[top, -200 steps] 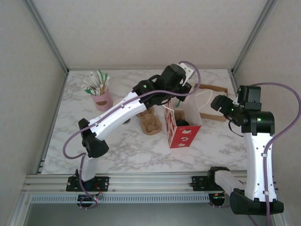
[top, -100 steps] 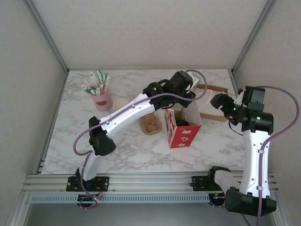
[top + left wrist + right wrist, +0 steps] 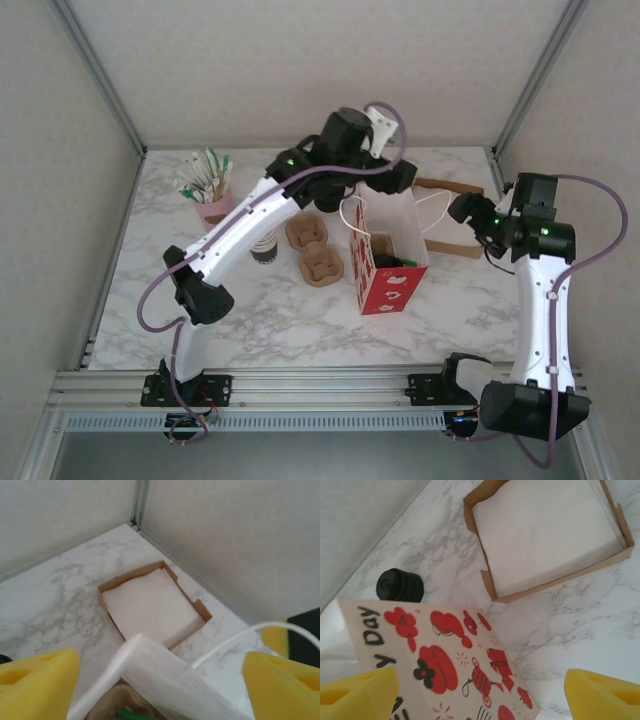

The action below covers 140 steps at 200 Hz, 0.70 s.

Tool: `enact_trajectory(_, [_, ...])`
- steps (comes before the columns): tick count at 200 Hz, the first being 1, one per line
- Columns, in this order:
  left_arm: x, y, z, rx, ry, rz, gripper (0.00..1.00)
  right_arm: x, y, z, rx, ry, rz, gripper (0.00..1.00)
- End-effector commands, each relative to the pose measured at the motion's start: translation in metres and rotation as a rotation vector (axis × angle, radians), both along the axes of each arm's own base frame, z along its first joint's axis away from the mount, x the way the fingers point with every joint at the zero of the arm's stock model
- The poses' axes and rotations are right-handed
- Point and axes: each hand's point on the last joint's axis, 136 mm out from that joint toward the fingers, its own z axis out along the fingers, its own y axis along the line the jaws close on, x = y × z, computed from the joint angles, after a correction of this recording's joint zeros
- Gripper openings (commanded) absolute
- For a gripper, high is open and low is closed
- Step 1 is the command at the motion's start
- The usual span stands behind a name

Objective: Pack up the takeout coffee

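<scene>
Well, left gripper (image 3: 160, 680): pads wide, empty, over the gift bag (image 3: 388, 280) mouth.
Right gripper (image 3: 480, 695): wide, empty, just right of bag.
Paper cup (image 3: 263, 246): upright left of bag, nearer the left gripper; single or stack, I can't tell.

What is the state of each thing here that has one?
Red-and-white paper gift bag: upright, open at top.
Brown cardboard tray: open, holds white paper.
Black plastic lid stack: upright on table.
Left end effector: open, above the bag.
Right end effector: open.
</scene>
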Motion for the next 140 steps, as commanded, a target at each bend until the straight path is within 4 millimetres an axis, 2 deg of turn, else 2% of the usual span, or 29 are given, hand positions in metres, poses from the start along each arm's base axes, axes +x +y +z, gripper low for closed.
enact_trajectory(1, [0.009,0.022,0.054,-0.157,-0.038,-0.020,0.92,0.017,-0.013,0.013,-0.052,-0.045,-0.027,0.86])
enact_trajectory(15, [0.025,0.032,0.052,-0.183,-0.020,-0.003,0.99,0.025,-0.016,0.012,-0.059,-0.041,-0.030,0.86])
enact_trajectory(38, [0.049,0.047,0.046,-0.221,0.019,0.022,1.00,0.039,-0.020,0.009,-0.066,-0.027,-0.024,0.86])
enact_trajectory(70, [0.085,0.062,0.026,-0.292,0.111,0.040,1.00,0.065,-0.029,-0.002,-0.082,0.016,-0.034,0.87])
enact_trajectory(99, [0.123,0.072,-0.005,-0.353,0.203,0.045,1.00,0.096,-0.034,-0.017,-0.078,0.065,-0.022,0.85])
enact_trajectory(122, [0.151,0.074,-0.047,-0.338,0.262,0.071,1.00,0.120,-0.032,-0.029,-0.058,0.098,0.009,0.83])
enact_trajectory(140, [0.163,0.069,-0.077,-0.322,0.304,0.070,1.00,0.135,-0.026,-0.042,-0.060,0.137,0.041,0.81])
